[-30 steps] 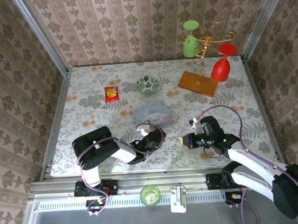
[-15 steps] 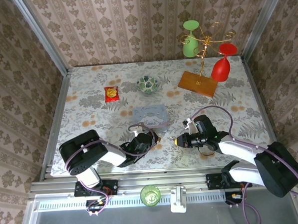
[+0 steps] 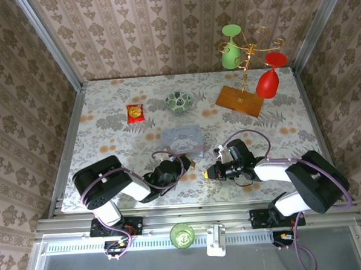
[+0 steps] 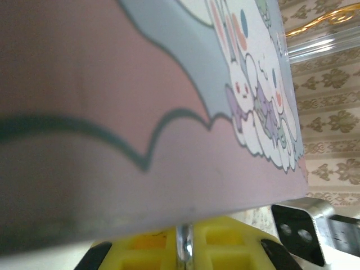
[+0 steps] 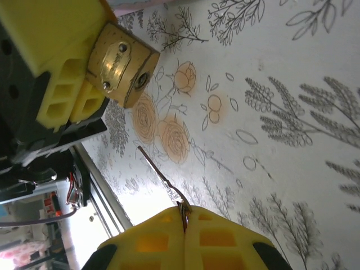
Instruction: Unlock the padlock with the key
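Left wrist: tin (image 4: 169,112) blurred, spilling past the left and top edges | padlock (image 5: 121,64) shackle buried inside the left hand (image 4: 184,250) | key (image 5: 163,177) bow swallowed by the right hand (image 5: 185,225) | overhead, both too tiny to read

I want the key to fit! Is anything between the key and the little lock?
Nothing. In the right wrist view, the stretch from the key to the padlock is bare flowered tablecloth.

Padlock (image 5: 121,64) in left gripper (image 4: 184,254), just before tin (image 3: 182,137); key (image 5: 162,177), apparently, to its right.
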`<state>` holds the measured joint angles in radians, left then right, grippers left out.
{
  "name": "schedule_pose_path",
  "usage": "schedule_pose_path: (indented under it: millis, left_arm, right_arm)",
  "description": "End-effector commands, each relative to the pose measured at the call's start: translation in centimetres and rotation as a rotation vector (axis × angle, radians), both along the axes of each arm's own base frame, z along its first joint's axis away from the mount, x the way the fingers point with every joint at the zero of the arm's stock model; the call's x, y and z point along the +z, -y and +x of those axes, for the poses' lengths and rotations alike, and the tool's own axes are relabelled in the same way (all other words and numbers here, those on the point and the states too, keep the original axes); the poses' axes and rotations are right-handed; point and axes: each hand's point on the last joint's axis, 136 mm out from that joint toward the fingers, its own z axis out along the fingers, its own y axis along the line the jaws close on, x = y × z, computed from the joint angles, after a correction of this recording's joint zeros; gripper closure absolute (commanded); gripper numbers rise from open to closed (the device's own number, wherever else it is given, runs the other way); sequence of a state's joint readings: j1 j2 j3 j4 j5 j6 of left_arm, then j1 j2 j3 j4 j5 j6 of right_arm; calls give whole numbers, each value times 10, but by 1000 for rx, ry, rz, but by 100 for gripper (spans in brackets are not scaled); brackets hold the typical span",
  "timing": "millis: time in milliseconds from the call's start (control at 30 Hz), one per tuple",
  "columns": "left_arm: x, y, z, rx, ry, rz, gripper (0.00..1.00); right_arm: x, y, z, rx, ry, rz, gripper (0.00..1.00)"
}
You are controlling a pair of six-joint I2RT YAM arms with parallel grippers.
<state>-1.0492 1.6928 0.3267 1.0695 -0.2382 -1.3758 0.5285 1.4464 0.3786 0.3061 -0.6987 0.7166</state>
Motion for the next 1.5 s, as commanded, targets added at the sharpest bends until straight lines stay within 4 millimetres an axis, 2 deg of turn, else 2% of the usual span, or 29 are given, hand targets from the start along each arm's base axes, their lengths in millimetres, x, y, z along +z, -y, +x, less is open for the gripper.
schedule_pose_path:
  millis: [0,267,367,467,900,1100,1267,1467]
  left_arm:
    - [29,11,3,-7,29,-166,100]
    - [26,2,1,10,24,-174,100]
    - [26,1,0,5,28,-170,100]
    - [28,1,0,3,29,-176,100]
    - [32,7,-1,-23,44,-177,100]
    - [32,8,-1,-31,43,-180,100]
    - [29,7,-1,-27,28,-182,100]
    - [30,11,0,-29,31,-186,100]
  right_arm:
    - [17,-18,8,36,9,102,100]
    - [4,-19,7,49,-62,95,100]
    - [8,-23,7,59,-63,136,100]
    - [4,-20,8,56,-77,119,100]
    - [11,-26,23,41,-90,203,100]
    - [5,-22,26,9,-100,220,100]
    - [-1,-16,17,24,-114,213,100]
    - [3,-11,15,28,-103,213,100]
